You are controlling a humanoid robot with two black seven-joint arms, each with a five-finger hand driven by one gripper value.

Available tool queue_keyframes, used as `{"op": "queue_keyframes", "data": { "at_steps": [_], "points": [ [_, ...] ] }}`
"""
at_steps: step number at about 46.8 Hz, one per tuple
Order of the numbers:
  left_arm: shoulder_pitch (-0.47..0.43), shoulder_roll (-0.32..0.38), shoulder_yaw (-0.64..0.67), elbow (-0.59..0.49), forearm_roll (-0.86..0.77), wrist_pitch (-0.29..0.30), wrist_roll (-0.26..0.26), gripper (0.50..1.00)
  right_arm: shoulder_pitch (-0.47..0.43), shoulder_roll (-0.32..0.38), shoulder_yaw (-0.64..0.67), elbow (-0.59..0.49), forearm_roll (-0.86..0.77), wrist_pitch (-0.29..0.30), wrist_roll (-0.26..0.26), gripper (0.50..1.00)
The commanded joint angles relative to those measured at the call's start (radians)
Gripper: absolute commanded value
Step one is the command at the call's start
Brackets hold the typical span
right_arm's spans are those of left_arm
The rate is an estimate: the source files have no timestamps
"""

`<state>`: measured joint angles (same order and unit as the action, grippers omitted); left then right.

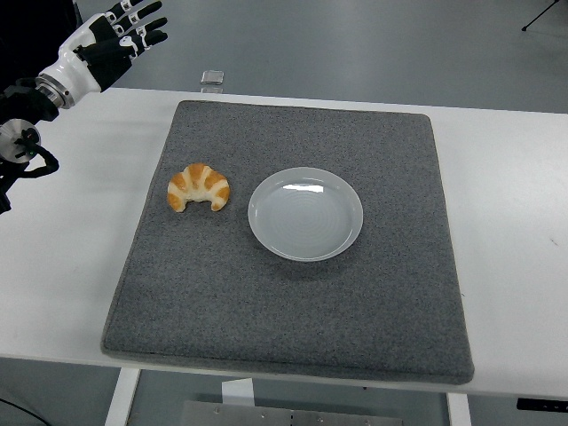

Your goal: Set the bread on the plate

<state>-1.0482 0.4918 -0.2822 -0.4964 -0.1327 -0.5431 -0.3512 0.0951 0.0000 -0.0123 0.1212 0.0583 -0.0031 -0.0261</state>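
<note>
The golden-brown croissant-shaped bread (199,186) lies ungrasped beside the empty round white plate (305,213); the left robot hand (120,35), fingers spread, must reach down.

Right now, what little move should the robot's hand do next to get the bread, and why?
Probably bring the left hand down and toward the bread. The hand is open and holds nothing, up past the table's far left corner, while the bread sits untouched on the grey mat, just left of the empty plate.
</note>
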Motion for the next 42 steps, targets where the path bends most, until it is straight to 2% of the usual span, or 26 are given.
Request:
{"op": "queue_keyframes", "data": {
  "at_steps": [1, 30, 42],
  "points": [
    [0.001, -0.001, 0.002, -0.001, 0.002, 0.000, 0.000, 0.990, 0.000, 0.000, 0.000, 0.000, 0.000, 0.000, 0.000, 0.954],
    [0.019, 0.004, -0.063, -0.007, 0.015, -0.005, -0.002, 0.992, 0.000, 0.000, 0.000, 0.000, 0.000, 0.000, 0.000, 0.952],
    [0.008, 0.005, -0.060, -0.010, 0.123, -0.005, -0.003, 0.990, 0.000, 0.000, 0.000, 0.000, 0.000, 0.000, 0.000, 0.952]
  ]
}}
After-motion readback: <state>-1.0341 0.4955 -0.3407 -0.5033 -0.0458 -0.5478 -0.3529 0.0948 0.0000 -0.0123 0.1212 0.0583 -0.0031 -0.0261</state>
